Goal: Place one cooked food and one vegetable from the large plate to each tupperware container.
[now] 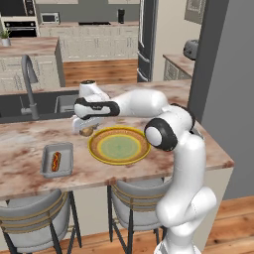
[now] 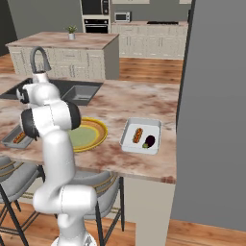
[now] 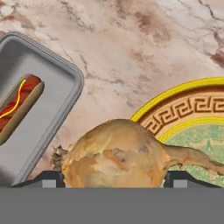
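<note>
Gripper (image 3: 112, 179) clamped on the tan-brown vegetable (image 3: 116, 153), held between the finger tips above the marble counter (image 3: 131, 48). Beyond it to one side, grey tray (image 3: 39, 127) with a hot dog (image 3: 19, 107); to the other, large plate (image 3: 183, 109) rim.

1. We see the large plate (image 1: 119, 145) on the counter (image 1: 30, 134), between the two tupperware containers.
2. To its left lies the smaller container (image 1: 57, 159), with one hot dog (image 1: 55, 161) in it.
3. To its right lies the larger container (image 2: 141, 135), with a second hot dog (image 2: 137, 135) and the elongated vegetable (image 2: 149, 141) side by side.
4. The round vegetable (image 3: 114, 154) sits between the gripper (image 3: 114, 180) fingertips, over the plate's left rim.
5. Behind the plate, the sink (image 1: 44, 102) is set into the counter.
</note>
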